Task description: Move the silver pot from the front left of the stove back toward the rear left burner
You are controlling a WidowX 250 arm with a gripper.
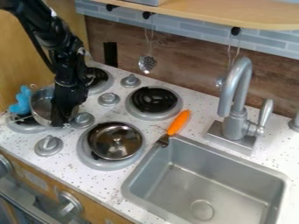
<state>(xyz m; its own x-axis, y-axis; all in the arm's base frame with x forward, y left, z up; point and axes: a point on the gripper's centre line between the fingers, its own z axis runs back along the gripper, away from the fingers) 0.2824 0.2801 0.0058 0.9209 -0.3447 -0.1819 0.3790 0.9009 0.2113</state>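
The black gripper (61, 117) hangs down over the left side of the stove, against the right side of a silver metal pot (41, 105). The pot is over the front-left burner, partly behind the gripper; whether it is gripped cannot be made out. A blue toy (22, 100) is at the pot's left edge. On the burner nearest the sink's left side lies a round shiny lid or pan (116, 142) with a knob-like centre. A utensil with an orange handle (179, 122) lies between the stove and the sink, its dark end at the sink's rim.
Two rear burners (154, 100) and several grey knobs (49, 144) surround the work area. The sink (204, 183) is at the lower right, with a grey faucet (236, 100) behind it. A slotted ladle (147, 64) hangs from the wooden shelf (222, 13).
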